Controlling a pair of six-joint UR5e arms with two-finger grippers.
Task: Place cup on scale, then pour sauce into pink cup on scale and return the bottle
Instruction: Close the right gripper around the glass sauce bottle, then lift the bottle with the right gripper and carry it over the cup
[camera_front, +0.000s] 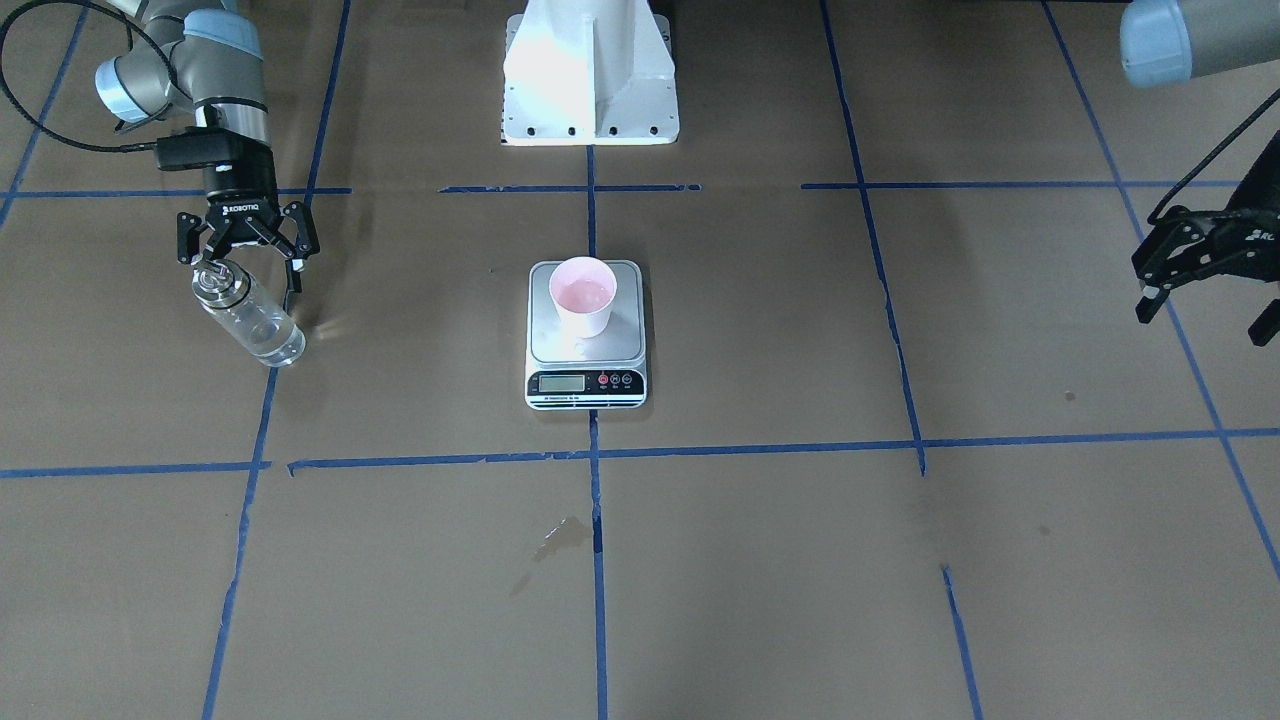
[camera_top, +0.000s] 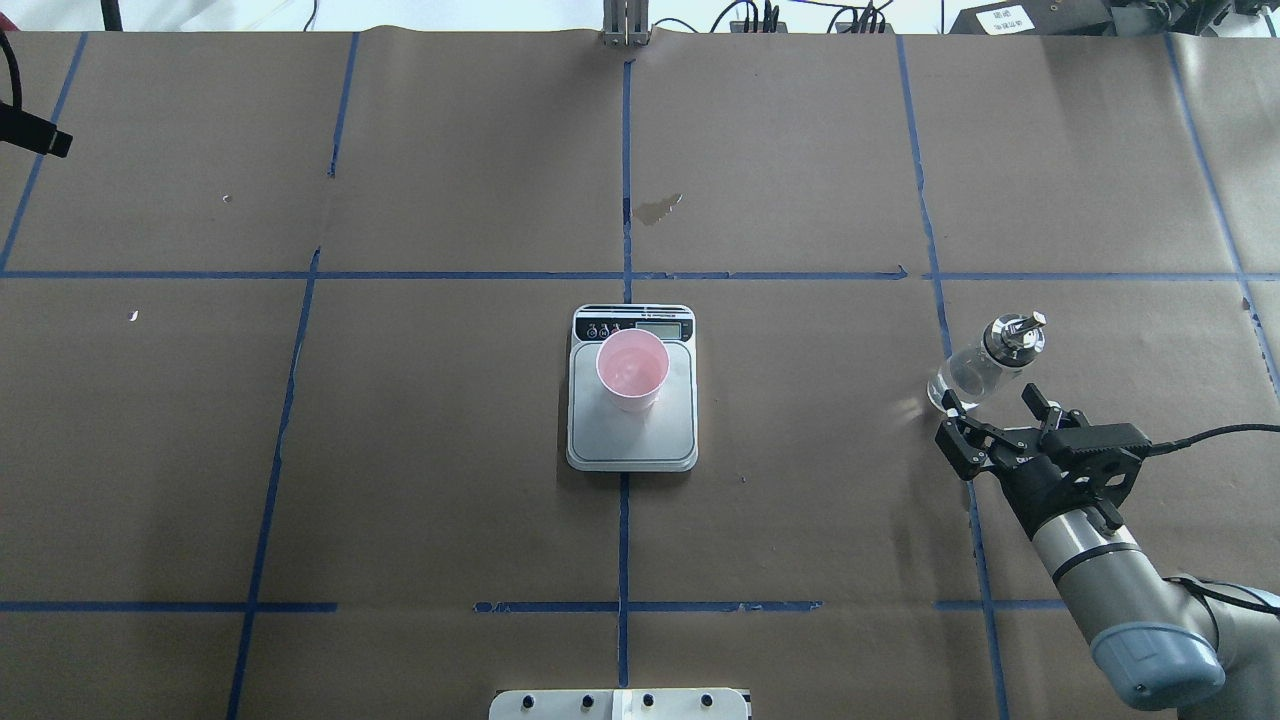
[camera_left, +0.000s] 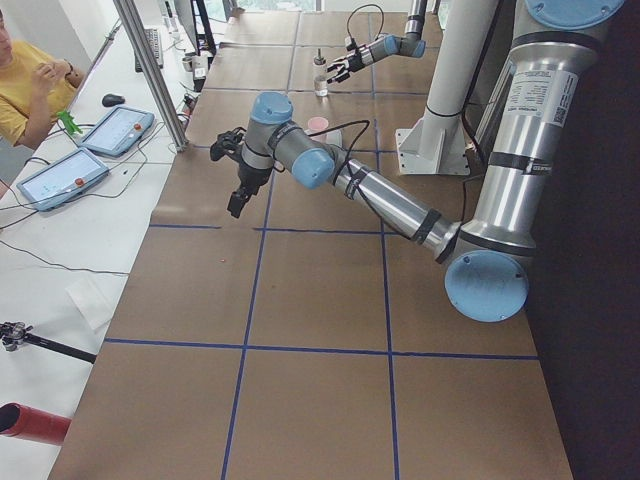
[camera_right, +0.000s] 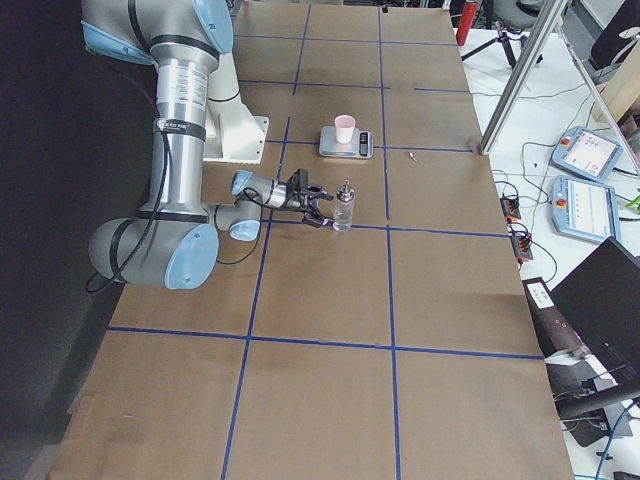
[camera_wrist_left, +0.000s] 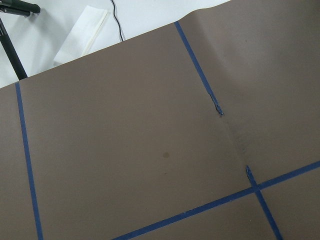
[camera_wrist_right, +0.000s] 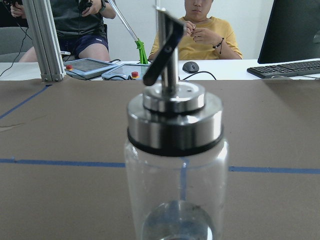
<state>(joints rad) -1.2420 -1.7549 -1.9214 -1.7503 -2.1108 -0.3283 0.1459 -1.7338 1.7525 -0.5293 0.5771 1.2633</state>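
Sauce (camera_front: 268, 340) barely discernible in bottle (camera_front: 240, 310) just beside right claw (camera_front: 245, 265)

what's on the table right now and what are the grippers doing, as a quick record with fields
cup: upright on the scale
bottle: upright on the table, on the robot's right, apart from the scale
right gripper: open, close up to the bottle, not clamped
left gripper: open, empty, far from the scale
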